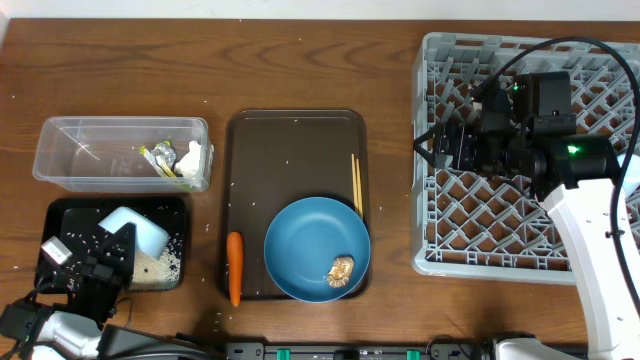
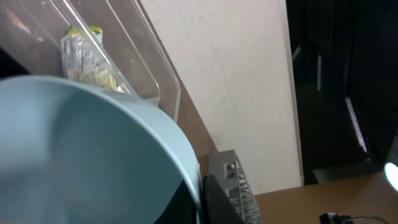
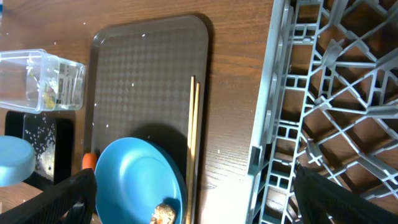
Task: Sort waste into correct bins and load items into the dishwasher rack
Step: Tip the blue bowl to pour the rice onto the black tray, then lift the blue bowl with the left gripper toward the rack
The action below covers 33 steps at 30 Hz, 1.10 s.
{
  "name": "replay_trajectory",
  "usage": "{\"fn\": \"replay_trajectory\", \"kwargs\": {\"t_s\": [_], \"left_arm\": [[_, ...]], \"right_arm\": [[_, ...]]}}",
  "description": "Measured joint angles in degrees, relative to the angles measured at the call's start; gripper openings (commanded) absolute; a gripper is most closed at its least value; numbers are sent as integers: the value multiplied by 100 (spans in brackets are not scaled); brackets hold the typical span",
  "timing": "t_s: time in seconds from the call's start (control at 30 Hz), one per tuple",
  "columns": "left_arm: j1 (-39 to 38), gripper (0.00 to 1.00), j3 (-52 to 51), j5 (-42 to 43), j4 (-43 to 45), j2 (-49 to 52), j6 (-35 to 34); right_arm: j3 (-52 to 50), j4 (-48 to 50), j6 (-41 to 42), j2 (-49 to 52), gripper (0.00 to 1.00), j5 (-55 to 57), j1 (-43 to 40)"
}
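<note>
My left gripper [image 1: 108, 245] is shut on the rim of the small pale-blue bowl [image 1: 135, 228], holding it tilted over the black tray [image 1: 60, 210], which has rice grains [image 1: 160, 265] in it. The bowl fills the lower left of the left wrist view [image 2: 81, 155]. The crumpled wrapper [image 1: 178, 158] lies in the clear tub [image 1: 60, 125]. The blue plate [image 1: 310, 240] holds the brown scrap [image 1: 342, 268]. The chopsticks [image 1: 356, 183] lie beside the plate, and the carrot [image 1: 235, 268] is at the left of it. My right gripper [image 1: 440, 148] is open and empty over the grey rack [image 1: 600, 260]. No cups show.
The plate, chopsticks and carrot rest on a dark brown serving tray [image 1: 290, 150] in the middle of the wooden table. Loose rice grains are scattered on the table around the trays. The rack's left wall [image 3: 267, 124] stands next to the serving tray.
</note>
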Motion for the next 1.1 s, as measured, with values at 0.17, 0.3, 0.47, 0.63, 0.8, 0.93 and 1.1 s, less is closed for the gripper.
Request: {"fn": "replay_trajectory", "kwargs": {"t_s": [0.17, 0.3, 0.47, 0.63, 0.8, 0.93, 1.1], "left_arm": [[4, 6, 0, -22, 50, -2, -42], [4, 6, 0, -15, -9, -4, -22], [2, 6, -9, -20, 348, -9, -133], [-20, 6, -9, -129, 367, -9, -323], [-92, 6, -11, -122, 643, -9, -417], [-400, 6, 0, -39, 669, -72, -636], [-1456, 6, 479, -20, 726, -334, -839]], "right_arm": [[0, 0, 2, 0, 94, 2, 0], [0, 0, 15, 0, 94, 0, 0], [0, -35, 20, 0, 94, 2, 0], [0, -31, 20, 0, 94, 0, 0], [0, -28, 20, 0, 94, 0, 0], [0, -26, 24, 0, 94, 0, 0], [0, 11, 35, 0, 94, 0, 0]]}}
